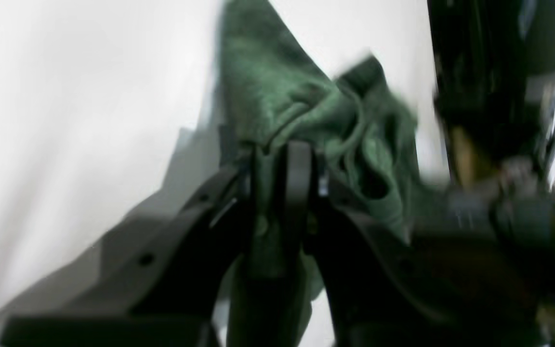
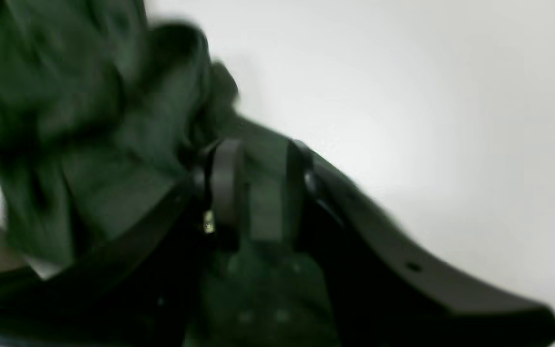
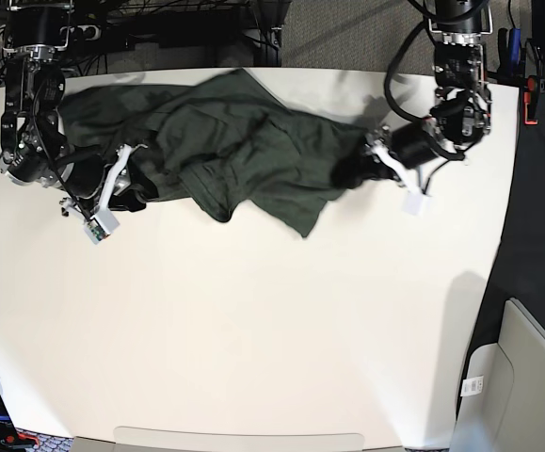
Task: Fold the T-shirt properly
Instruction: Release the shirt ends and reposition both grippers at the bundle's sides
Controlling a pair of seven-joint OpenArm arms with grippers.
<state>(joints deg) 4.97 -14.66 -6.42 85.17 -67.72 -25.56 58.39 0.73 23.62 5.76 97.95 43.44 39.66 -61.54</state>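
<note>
Olive-green knit T-shirt (image 3: 244, 151), soft and limp, lying bunched across the far half of the white worktop (image 3: 253, 320). Pinched at either end: left gripper (image 1: 282, 154) fingers pressed on a gathered fold, right gripper (image 2: 258, 188) fingers clamping cloth too. Best held at hems or shoulder seams; likely to sag and crumple.

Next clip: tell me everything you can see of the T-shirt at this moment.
The T-shirt is a dark olive-green heathered knit, plain, lying crumpled and stretched sideways across the far half of the white table, unfolded, with deep wrinkles and a flap hanging toward the near edge. The left claw pinches bunched fabric at one end; the right claw has cloth between its fingers at the other. The wrist views are blurred.
</note>
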